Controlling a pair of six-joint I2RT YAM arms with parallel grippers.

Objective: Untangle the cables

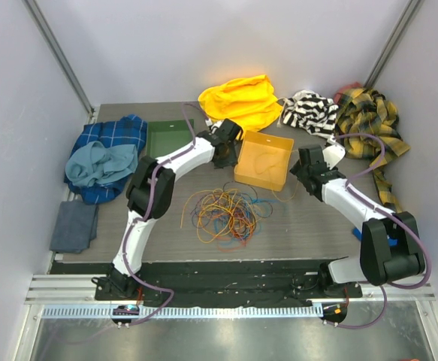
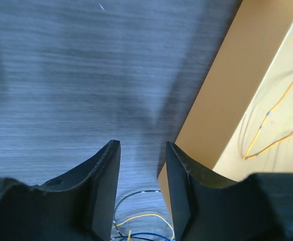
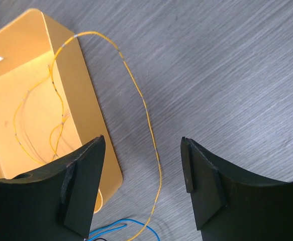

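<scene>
Cables (image 1: 222, 213) heaped before bin (image 1: 243, 177); few inside bin.

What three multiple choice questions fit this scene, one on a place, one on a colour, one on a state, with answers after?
1. Where is the cable tangle relative to the yellow bin? A. inside it B. on the table, on its near side C. behind it
2. What colour is the draped cable crossing the bin's rim? A. yellow B. red C. teal
3. How is the right gripper? A. shut on a cable B. shut on the rim C. open, empty
B: the top view shows it on the table toward the arm bases. A: it runs yellow from bin to table. C: its fingers stand apart, gripping nothing.
</scene>
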